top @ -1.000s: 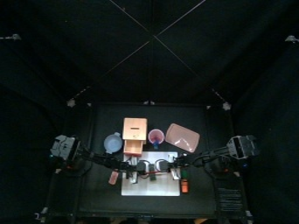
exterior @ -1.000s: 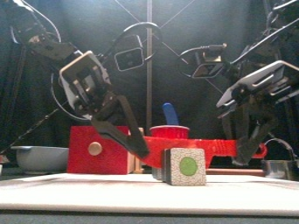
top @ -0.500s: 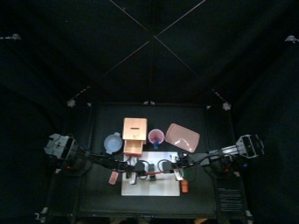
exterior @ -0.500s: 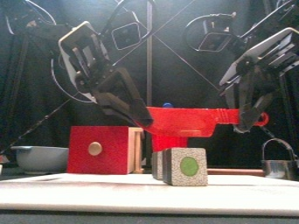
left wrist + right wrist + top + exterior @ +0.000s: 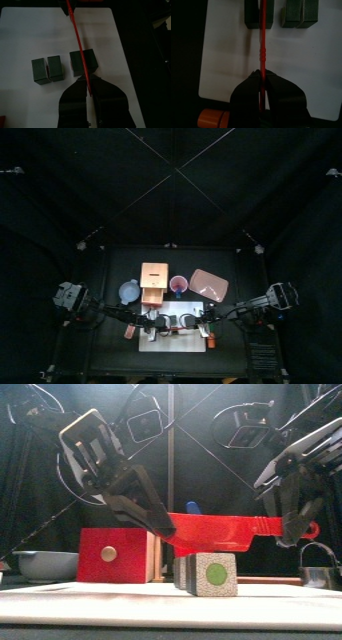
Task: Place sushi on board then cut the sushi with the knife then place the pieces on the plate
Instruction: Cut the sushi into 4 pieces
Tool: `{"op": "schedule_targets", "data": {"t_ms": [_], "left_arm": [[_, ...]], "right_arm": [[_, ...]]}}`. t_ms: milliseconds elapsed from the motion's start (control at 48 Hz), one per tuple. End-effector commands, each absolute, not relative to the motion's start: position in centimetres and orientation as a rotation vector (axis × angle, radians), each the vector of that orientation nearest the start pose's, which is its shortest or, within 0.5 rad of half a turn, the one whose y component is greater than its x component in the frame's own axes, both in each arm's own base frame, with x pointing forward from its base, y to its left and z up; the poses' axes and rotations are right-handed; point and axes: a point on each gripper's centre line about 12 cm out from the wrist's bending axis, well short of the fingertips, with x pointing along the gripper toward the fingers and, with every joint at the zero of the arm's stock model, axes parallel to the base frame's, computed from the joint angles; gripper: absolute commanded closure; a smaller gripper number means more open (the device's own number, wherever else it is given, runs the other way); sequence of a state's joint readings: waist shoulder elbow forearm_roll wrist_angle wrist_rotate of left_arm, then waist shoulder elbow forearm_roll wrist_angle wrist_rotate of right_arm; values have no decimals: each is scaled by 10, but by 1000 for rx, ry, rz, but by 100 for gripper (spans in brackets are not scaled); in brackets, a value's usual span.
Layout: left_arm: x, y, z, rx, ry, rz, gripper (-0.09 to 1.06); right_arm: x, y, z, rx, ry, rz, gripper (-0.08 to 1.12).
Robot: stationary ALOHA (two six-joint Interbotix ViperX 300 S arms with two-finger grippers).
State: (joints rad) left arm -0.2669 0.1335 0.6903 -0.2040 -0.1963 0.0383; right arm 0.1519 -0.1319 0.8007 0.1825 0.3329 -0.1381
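Note:
The red knife (image 5: 227, 532) hangs level just over the sushi (image 5: 209, 574), a row of dark green blocks on the white board (image 5: 80, 599). My left gripper (image 5: 163, 527) is shut on the knife's blade end. My right gripper (image 5: 287, 534) is shut on the handle end. In the left wrist view the knife (image 5: 79, 45) runs edge-on from the left gripper (image 5: 87, 82) across one block (image 5: 85, 62), which stands apart from two others (image 5: 48, 70). In the right wrist view the right gripper (image 5: 262, 76) holds the knife (image 5: 262, 45) over the block (image 5: 258, 14).
Behind the board stand a wooden box (image 5: 154, 283), a blue-grey bowl (image 5: 130, 290), a red cup (image 5: 179, 285) with a blue knife (image 5: 193, 508), and the pink tray (image 5: 210, 283). A metal cutter (image 5: 317, 574) sits at the right. An orange toy (image 5: 211, 118) lies off the board's edge.
The knife was down at the sushi's level a second ago, then rose above it, and has come back down to just over the roll. Both grippers kept hold.

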Motion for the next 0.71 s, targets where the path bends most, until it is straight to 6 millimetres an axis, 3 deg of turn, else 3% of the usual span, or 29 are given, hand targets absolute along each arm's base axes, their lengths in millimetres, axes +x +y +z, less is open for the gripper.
{"op": "schedule_targets", "data": {"t_ms": [21,708], "left_arm": [[393,-105,138,-59,600,-179,62],[392,-109,131,-61,633,-184,62]], "right_arm": [[322,55,157,-16,963,175,61],[327,56,155,-16,971,176,61]]}}
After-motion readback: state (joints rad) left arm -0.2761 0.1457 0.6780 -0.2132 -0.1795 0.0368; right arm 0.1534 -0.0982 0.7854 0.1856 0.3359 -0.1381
